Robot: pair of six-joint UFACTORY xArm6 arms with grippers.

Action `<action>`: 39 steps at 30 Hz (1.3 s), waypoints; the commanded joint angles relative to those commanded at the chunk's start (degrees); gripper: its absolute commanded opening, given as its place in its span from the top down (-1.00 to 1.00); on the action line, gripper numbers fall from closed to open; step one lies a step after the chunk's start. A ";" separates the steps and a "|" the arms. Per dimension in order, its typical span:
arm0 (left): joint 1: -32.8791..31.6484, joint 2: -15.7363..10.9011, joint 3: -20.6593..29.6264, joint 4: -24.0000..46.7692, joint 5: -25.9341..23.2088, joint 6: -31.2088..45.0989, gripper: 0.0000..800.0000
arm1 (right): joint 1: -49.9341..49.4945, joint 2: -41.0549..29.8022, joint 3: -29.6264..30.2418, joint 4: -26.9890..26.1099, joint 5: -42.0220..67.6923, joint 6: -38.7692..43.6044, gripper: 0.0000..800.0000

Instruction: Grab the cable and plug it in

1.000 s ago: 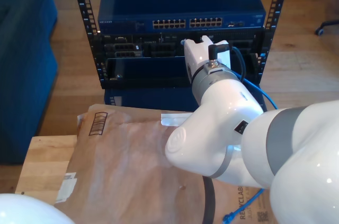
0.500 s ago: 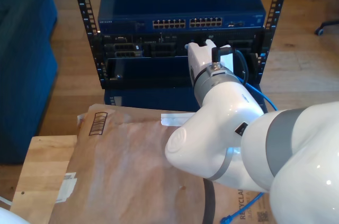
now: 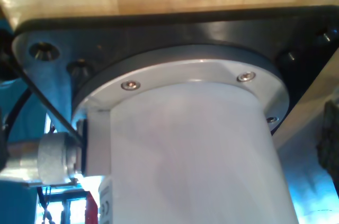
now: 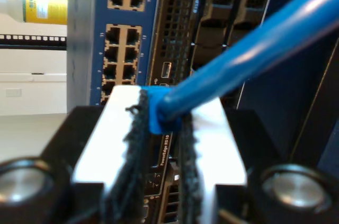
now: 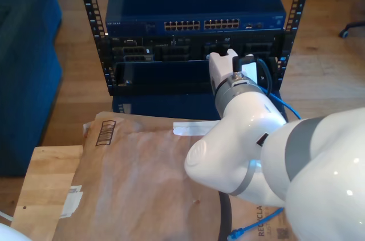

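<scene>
Up close in the second wrist view, my second gripper (image 4: 161, 144) clamps the round glossy blue cable (image 4: 249, 54) between fuzzy black pads (image 4: 132, 160), before the switch ports (image 4: 119, 49). Exterior view: glossy white arm (image 5: 251, 133) at the blue rack switch (image 5: 194, 1), crinkled brown paper (image 5: 137, 178) on the wooden tabletop (image 5: 40, 178). First wrist view: white arm base; my first gripper's state can't be told.

Soft, even daylight in the exterior view; both wrist views stay fairly sharp up close, cable (image 4: 249, 54) clear.

A wooden table (image 5: 43, 168) stands at the near edge of the exterior view. A large brown paper sheet (image 5: 134, 181) lies flat across it, with a loose end of the blue cable (image 5: 245, 231) resting on the paper.
</scene>
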 joint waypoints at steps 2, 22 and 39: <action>0.00 0.00 0.00 0.00 0.00 0.00 -1.00 | 0.00 2.64 -2.46 0.35 -0.18 0.09 1.00; 0.00 0.00 0.00 0.00 0.00 0.00 -1.00 | 0.18 7.21 -11.16 0.35 -2.20 -2.99 1.00; 0.00 0.00 0.00 0.00 0.00 0.00 -1.00 | 3.43 7.74 -4.84 0.26 -8.35 -4.48 1.00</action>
